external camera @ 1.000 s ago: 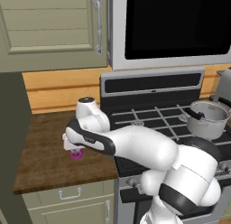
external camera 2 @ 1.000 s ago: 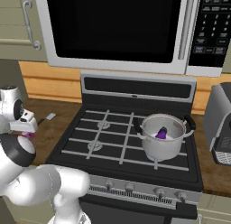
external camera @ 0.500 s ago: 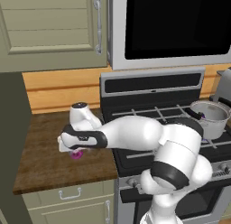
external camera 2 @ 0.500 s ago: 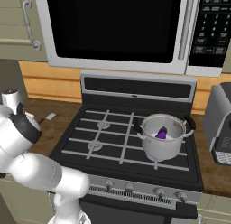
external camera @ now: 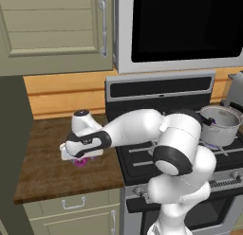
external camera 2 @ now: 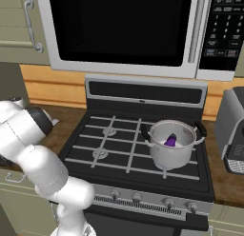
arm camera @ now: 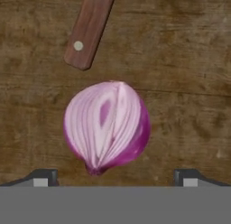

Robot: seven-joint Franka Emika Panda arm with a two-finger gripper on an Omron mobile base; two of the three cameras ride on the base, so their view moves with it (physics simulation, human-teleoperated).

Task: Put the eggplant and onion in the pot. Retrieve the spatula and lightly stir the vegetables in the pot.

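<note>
The magenta-pink onion [arm camera: 106, 126] lies on the wooden counter [external camera: 47, 177], left of the stove. My gripper [arm camera: 116, 177] hangs open right over it, a dark fingertip [arm camera: 43, 175] on each side and apart from the bulb. From the left base view the hand [external camera: 80, 146] covers only the top edge of the onion [external camera: 79, 162]. Just beyond the onion lies the reddish-brown spatula handle [arm camera: 89, 29]; the end of its blade shows past the arm in the right base view. The steel pot [external camera 2: 172, 143] stands on the stove's front right burner with the dark purple eggplant [external camera 2: 170, 141] inside it.
The black gas stove [external camera 2: 114, 149] lies between the counter and the pot. A microwave [external camera 2: 124, 30] hangs above it, and a grey appliance [external camera 2: 233, 130] stands at the far right. A cabinet door [external camera: 52, 30] is above the counter, whose front edge is close to the hand.
The arm has swung its elbow round and the hand has sunk a little closer over the onion. The onion, pot and eggplant have not moved.
</note>
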